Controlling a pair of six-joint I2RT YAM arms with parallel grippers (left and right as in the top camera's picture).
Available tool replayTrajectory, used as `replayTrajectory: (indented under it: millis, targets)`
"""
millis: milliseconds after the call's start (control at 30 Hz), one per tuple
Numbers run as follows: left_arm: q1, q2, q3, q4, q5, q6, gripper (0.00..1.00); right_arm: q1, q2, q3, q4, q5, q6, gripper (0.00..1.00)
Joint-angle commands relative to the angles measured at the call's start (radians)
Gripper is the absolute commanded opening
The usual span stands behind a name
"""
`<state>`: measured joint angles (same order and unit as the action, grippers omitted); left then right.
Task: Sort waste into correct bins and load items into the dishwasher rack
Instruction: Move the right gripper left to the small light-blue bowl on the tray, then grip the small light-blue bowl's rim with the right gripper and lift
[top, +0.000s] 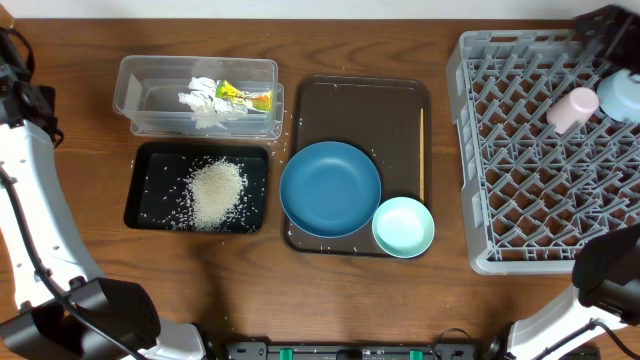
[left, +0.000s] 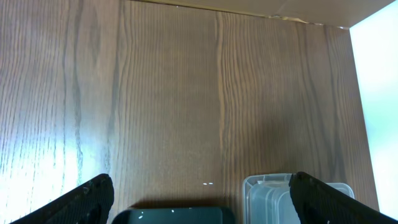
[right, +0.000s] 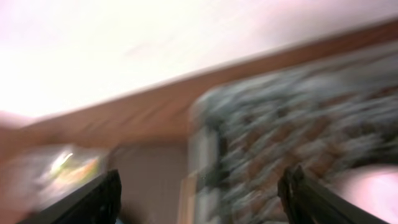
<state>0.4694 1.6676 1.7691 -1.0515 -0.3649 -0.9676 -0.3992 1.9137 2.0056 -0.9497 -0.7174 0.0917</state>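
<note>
With left tool (left: 202, 186) and right tool (right: 199, 186) both found released and empty, mint-green bowl (top: 403, 226) was judged best gripped at its outer rim, kept clear of the dark-blue dish (top: 330, 188).

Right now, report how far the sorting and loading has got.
Done: rice in the black tray, tissue and wrapper in the clear tub, pink cup and light-blue bowl in the rack. In hand: nothing; left gripper and right gripper open. Remaining: dark-blue dish, mint-green bowl and chopsticks on the brown tray.
</note>
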Motion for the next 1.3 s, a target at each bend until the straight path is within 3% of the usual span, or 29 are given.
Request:
replayTrajectory:
  millis: [0,67,100,133,200,267,400,500,767,933,1067,1133,1267]
  targets:
    - [0.002,0.001,0.002,-0.006,-0.009,0.009,0.92,0.089,0.024,-0.006,-0.13,-0.207,-0.094,0.68]
    - [0.002,0.001,0.002,-0.006,-0.01,0.009,0.92,0.159,0.024,-0.006,-0.231,-0.204,-0.201,0.57]
    - [0.002,0.001,0.002,-0.006,-0.009,0.009,0.92,0.2,0.024,-0.006,-0.277,-0.192,-0.243,0.57]
    - [0.002,0.001,0.002,-0.006,-0.009,0.009,0.92,0.244,0.024,-0.006,-0.315,-0.159,-0.258,0.6]
    - [0.002,0.001,0.002,-0.006,-0.009,0.009,0.92,0.33,0.024,-0.006,-0.376,-0.059,-0.252,0.77]
    - [0.002,0.001,0.002,-0.006,-0.009,0.009,0.92,0.423,0.024,-0.006,-0.43,0.057,-0.219,0.8]
    - [0.002,0.001,0.002,-0.006,-0.009,0.009,0.92,0.606,0.024,-0.006,-0.486,0.335,-0.099,0.96]
    - [0.002,0.001,0.002,-0.006,-0.009,0.009,0.92,0.735,0.024,-0.007,-0.539,0.584,0.028,0.99]
    - [0.002,0.001,0.002,-0.006,-0.009,0.009,0.92,0.985,0.024,-0.018,-0.669,0.655,0.042,0.99]
    - [0.002,0.001,0.002,-0.006,-0.009,0.009,0.92,1.116,0.024,-0.127,-0.644,0.679,0.042,0.99]
    - [0.002,0.001,0.002,-0.006,-0.009,0.009,0.92,1.156,0.024,-0.25,-0.602,0.759,0.167,0.88]
    - [0.002,0.001,0.002,-0.006,-0.009,0.009,0.92,1.157,0.024,-0.303,-0.59,0.757,0.217,0.76]
    - [0.002,0.001,0.002,-0.006,-0.009,0.009,0.92,1.157,0.024,-0.381,-0.584,0.744,0.256,0.74]
